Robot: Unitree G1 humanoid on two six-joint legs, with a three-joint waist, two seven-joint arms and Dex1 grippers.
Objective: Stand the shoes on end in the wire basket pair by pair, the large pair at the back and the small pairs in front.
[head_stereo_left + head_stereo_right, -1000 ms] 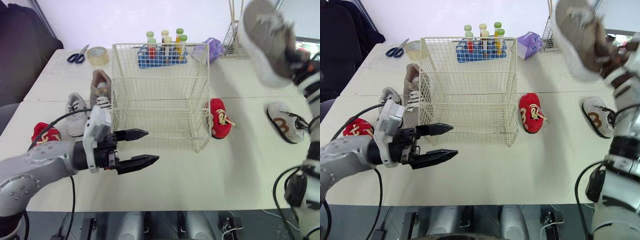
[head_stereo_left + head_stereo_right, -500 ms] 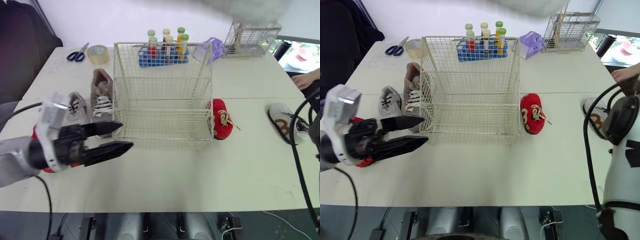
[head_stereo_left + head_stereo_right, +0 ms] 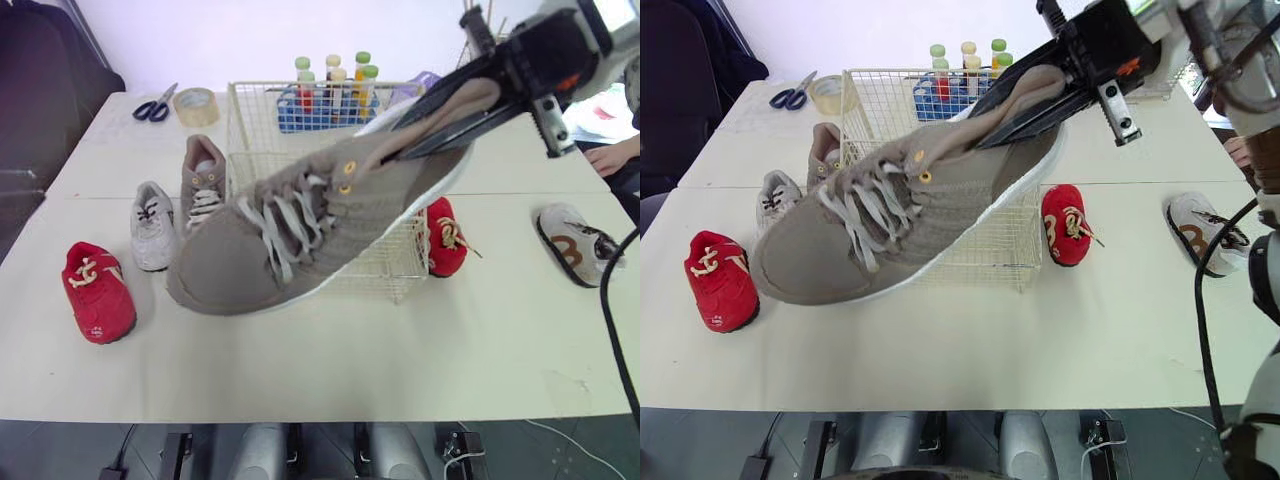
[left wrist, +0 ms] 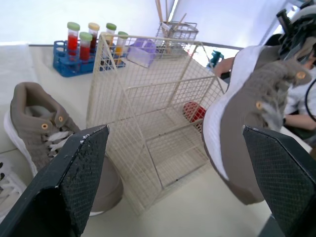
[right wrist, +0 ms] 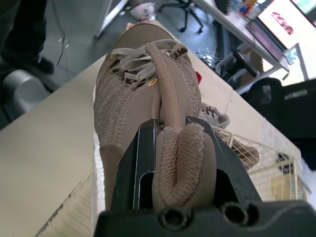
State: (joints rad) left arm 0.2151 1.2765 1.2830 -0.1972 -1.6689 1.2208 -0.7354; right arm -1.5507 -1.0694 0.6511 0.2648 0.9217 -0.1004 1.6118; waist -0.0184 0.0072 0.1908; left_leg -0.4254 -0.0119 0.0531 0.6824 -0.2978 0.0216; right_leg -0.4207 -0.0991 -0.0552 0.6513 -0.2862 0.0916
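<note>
One large taupe shoe (image 3: 300, 215) hangs in the air in front of the wire basket (image 3: 243, 130), toe tilted down, its heel collar clamped between the fingers of the right gripper (image 5: 173, 126). The left gripper (image 4: 175, 143) faces the basket, fingers spread wide. On the tabletop (image 3: 400, 350), a second taupe shoe (image 3: 203, 175) lies just beside the basket's left wall, with a small grey shoe (image 3: 152, 225) and a red shoe (image 3: 98, 290) toward the left edge. A second red shoe (image 3: 443, 235) sits by the basket's right wall, and a white shoe (image 3: 575, 243) lies near the right edge. Toward the far edge, a blue rack (image 3: 325, 118) holds capped tubes (image 3: 360, 68)
</note>
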